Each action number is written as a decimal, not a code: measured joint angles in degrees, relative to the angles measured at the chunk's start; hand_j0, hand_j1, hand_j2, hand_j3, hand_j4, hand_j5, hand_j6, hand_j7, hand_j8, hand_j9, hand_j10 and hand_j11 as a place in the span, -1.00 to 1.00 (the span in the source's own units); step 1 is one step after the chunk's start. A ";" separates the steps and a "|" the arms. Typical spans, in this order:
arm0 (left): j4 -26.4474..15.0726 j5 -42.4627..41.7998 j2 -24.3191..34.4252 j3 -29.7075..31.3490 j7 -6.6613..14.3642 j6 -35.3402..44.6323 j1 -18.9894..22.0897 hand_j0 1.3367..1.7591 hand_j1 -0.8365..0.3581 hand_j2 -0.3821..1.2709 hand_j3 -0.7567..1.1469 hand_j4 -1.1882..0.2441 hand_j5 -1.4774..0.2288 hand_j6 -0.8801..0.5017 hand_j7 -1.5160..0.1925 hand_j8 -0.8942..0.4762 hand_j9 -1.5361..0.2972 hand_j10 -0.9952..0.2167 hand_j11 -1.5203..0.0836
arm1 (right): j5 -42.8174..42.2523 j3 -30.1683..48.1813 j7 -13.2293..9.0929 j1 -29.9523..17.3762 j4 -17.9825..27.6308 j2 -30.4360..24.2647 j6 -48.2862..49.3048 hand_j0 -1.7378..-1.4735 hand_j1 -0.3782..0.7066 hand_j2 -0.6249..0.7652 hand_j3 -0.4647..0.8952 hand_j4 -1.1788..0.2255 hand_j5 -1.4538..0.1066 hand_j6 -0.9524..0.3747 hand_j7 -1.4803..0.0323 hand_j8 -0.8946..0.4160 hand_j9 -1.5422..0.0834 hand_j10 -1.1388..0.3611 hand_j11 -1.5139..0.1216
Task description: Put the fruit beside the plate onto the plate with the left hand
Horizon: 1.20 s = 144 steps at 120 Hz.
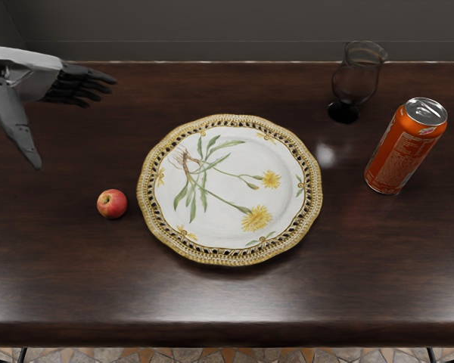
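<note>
A small red apple lies on the dark table just left of the plate, not touching it. The plate is white with painted yellow flowers and a gold openwork rim, and nothing lies on it. My left hand hovers at the upper left, well behind and left of the apple, fingers stretched out and relaxed, holding nothing. The right arm does not show.
A dark glass goblet stands at the back right. An orange drink can stands right of the plate. The table's front edge runs across the bottom of the view.
</note>
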 joint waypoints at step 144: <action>-17.40 -29.86 -46.54 4.97 26.42 54.99 5.85 0.52 0.98 -0.54 -0.20 0.65 0.72 0.27 0.77 0.30 0.67 0.63 0.89 | 0.17 -0.10 0.00 -0.04 0.01 0.00 -0.05 -0.40 -0.91 -0.11 -0.32 0.66 0.84 0.41 0.93 0.34 0.87 0.50 0.83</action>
